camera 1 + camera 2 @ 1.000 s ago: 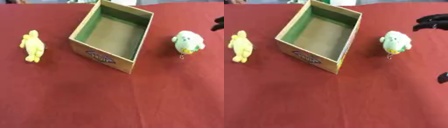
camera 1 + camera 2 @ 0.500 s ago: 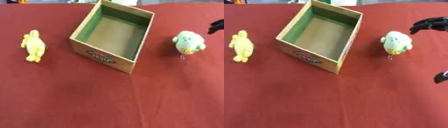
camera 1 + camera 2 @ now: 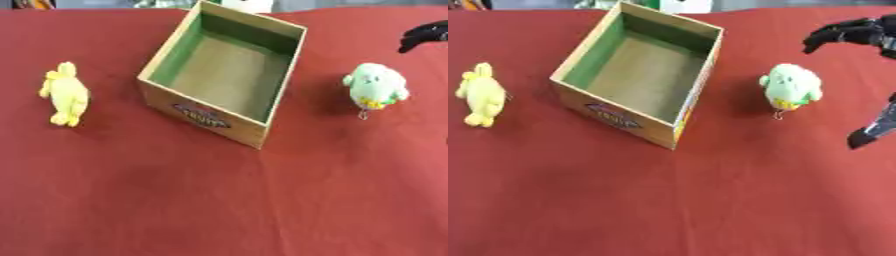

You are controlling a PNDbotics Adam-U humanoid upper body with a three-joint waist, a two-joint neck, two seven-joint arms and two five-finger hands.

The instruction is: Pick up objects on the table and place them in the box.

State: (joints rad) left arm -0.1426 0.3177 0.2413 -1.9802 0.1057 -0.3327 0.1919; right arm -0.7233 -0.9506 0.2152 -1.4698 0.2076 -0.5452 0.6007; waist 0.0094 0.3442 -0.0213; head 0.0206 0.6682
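An open cardboard box (image 3: 262, 127) with a green inside stands empty in the middle of the red table. A yellow plush toy (image 3: 66, 94) lies to its left. A pale green plush chick (image 3: 790, 86) with a small key ring sits to the box's right. My right hand (image 3: 852, 34) comes in from the right edge, above and to the right of the chick, apart from it. Its fingers are spread and bent with nothing in them, and its thumb (image 3: 874, 129) shows lower down. My left hand is not in either view.
The red cloth covers the whole table (image 3: 219, 200). A white object (image 3: 248, 4) stands at the far edge behind the box.
My right hand has moved further in from the right towards the green chick. The box and both toys have kept their places.
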